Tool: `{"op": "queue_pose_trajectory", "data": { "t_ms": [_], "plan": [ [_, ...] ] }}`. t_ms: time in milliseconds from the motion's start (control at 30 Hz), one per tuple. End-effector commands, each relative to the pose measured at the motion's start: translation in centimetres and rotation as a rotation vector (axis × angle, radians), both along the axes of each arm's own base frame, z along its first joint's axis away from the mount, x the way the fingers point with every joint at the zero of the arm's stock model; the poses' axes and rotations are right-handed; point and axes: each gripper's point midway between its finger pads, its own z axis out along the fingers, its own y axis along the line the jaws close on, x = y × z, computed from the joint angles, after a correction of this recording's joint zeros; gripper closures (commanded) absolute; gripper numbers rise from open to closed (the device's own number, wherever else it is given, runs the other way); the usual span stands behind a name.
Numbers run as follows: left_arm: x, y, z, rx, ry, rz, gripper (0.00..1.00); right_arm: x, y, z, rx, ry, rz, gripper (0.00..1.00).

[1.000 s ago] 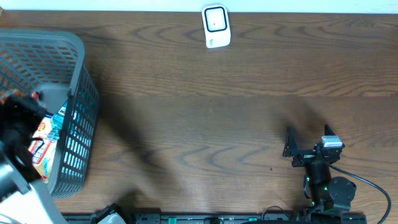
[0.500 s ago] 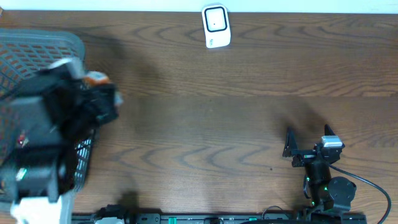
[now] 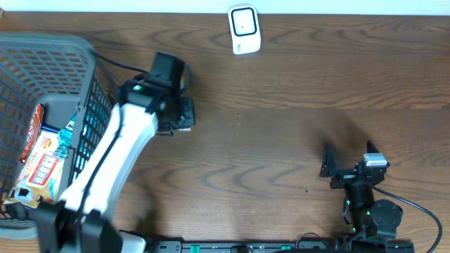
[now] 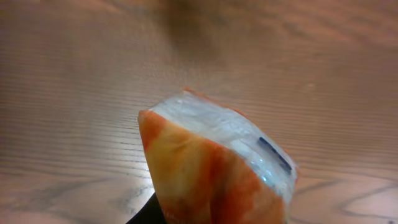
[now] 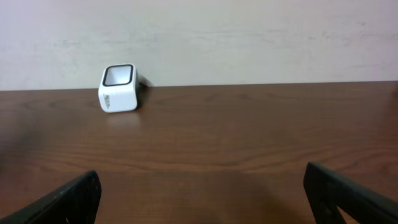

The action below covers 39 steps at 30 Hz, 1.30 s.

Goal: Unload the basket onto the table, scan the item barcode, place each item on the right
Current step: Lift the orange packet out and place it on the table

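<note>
Orange packet (image 4: pixel 211 168) is hanging pinched in the left tool (image 3: pixel 181 117), left of centre over open worktop (image 3: pixel 281 140), just clear of the basket (image 3: pixel 91 70). The scanner (image 3: pixel 244 29) is sitting at the top edge. The right tool (image 3: pixel 349 153) is resting spread wide at lower right.

Soft, even light; faint shadow on the bench (image 3: pixel 281 91) beyond the right tool (image 3: pixel 349 160); left wrist view warm, blurred.
</note>
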Motion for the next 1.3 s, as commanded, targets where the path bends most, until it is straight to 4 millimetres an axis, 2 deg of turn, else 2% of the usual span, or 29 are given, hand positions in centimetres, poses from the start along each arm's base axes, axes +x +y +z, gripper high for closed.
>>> {"op": "queue_pose_trajectory", "data": {
  "t_ms": [0,233,467,500,633,667,700,800,933,1067,1267],
  "plan": [
    [0.1,0.2,-2.6,0.047,0.063,-0.003,0.92,0.0,0.1,0.0,0.009,-0.003,0.001,0.01],
    [0.2,0.1,-7.1,0.074,0.157,0.010,0.93,0.0,0.1,0.0,0.009,-0.003,0.001,0.01],
    [-0.5,0.3,-9.4,0.076,0.164,0.013,0.92,0.0,0.1,0.0,0.009,-0.003,0.001,0.01],
    [-0.7,0.4,-9.6,0.077,0.168,0.013,0.83,0.0,0.1,0.0,0.009,-0.003,0.001,0.01],
    [-1.2,0.6,-10.0,0.082,0.181,0.013,0.20,0.0,0.1,0.0,0.009,-0.003,0.001,0.01],
    [-1.2,0.6,-10.0,0.082,0.181,0.013,0.12,0.0,0.1,0.0,0.009,-0.003,0.001,0.01],
    [-1.2,0.6,-10.0,0.082,0.180,0.013,0.07,0.0,0.1,0.0,0.009,-0.003,0.001,0.01],
    [-1.1,0.5,-9.9,0.081,0.177,0.013,0.02,0.0,0.1,0.0,0.009,-0.003,0.001,0.01],
    [-0.6,0.4,-8.9,0.072,0.150,0.012,0.01,0.0,0.1,0.0,0.009,-0.003,0.001,0.01],
    [0.5,0.0,-6.2,0.052,0.077,-0.004,0.01,0.0,0.1,0.0,0.009,-0.003,0.001,0.01],
    [1.6,1.0,0.5,0.071,-0.112,-0.010,0.00,0.0,0.1,0.0,0.009,-0.003,0.001,0.01]
  ]
}}
